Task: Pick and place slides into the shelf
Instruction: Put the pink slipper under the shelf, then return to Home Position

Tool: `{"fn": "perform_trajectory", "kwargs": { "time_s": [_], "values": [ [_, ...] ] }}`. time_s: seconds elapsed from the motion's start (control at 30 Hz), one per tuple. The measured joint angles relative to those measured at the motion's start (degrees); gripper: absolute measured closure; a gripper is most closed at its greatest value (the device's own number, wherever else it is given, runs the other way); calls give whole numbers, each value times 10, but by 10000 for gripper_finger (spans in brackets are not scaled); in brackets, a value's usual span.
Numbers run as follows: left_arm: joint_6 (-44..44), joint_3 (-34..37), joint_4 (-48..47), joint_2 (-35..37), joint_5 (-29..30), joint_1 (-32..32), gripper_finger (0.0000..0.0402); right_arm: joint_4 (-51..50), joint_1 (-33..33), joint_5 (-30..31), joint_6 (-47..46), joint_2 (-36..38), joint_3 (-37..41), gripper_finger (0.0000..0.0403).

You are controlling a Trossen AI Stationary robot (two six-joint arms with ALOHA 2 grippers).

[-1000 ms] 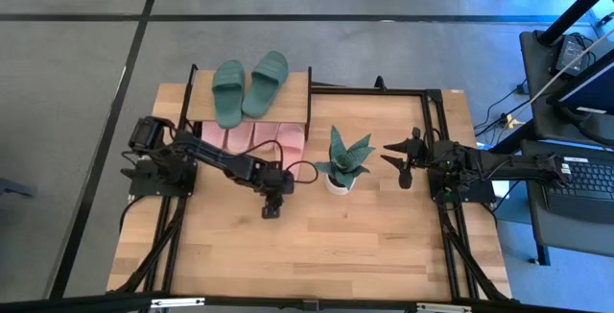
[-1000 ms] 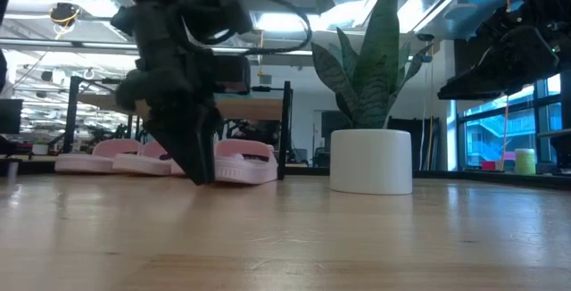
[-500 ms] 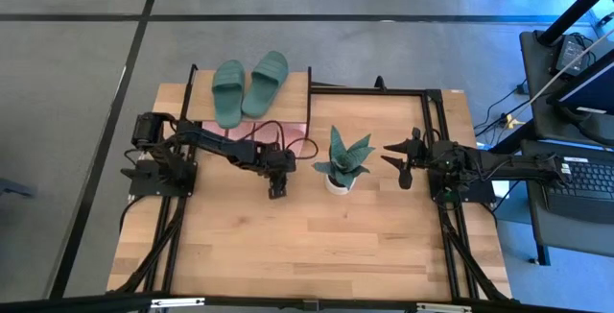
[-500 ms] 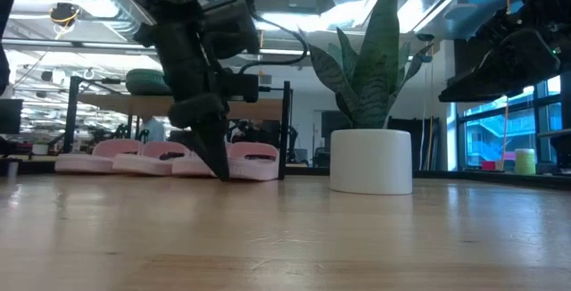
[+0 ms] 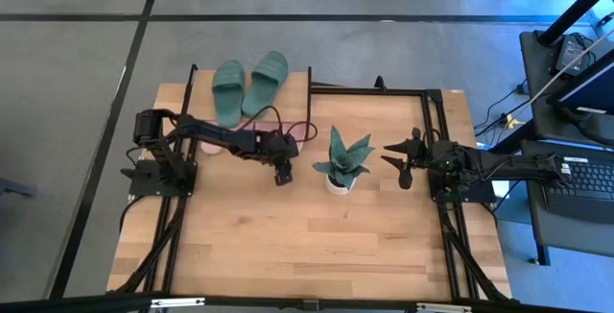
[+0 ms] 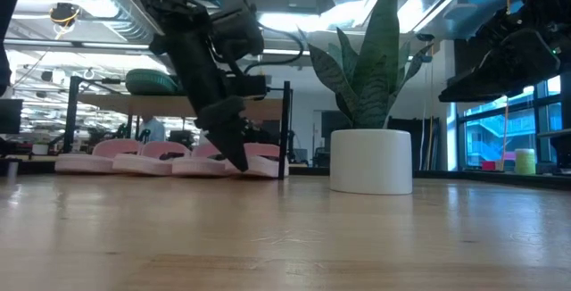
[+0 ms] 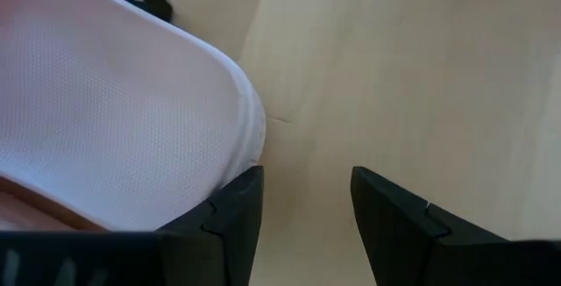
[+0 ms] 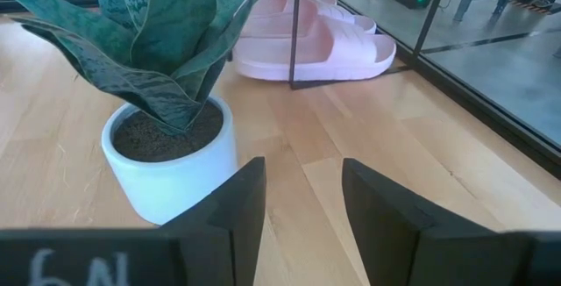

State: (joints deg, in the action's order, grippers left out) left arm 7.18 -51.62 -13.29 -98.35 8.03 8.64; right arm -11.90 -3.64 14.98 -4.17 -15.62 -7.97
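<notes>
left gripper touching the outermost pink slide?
Cannot tell. In the left wrist view the pink slide meets one finger at its edge, with nothing between the fingers; contact or overlap is unclear. The low view has the left gripper overlapping it.

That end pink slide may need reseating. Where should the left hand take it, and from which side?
Probably by the thick sole edge of the rightmost pink slide, at its end facing the open table, the left hand coming in low from that side. The shelf top board covers it from above, so its strap looks hard to reach.
</notes>
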Motion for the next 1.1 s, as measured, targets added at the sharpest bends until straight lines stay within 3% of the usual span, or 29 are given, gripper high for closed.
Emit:
{"fn": "perform_trajectory", "kwargs": {
  "time_s": [0.77, 0.93, 1.1],
  "values": [
    [3, 0, -6, 0, -15, 28, 235, 0, 0, 0, -18, 0, 0, 249],
    [3, 0, -10, 1, -55, 19, 235, 0, 0, 0, -18, 0, 0, 249],
    [-1, 0, -44, 54, -118, 1, 235, 0, 0, 0, -18, 0, 0, 249]
  ]
}}
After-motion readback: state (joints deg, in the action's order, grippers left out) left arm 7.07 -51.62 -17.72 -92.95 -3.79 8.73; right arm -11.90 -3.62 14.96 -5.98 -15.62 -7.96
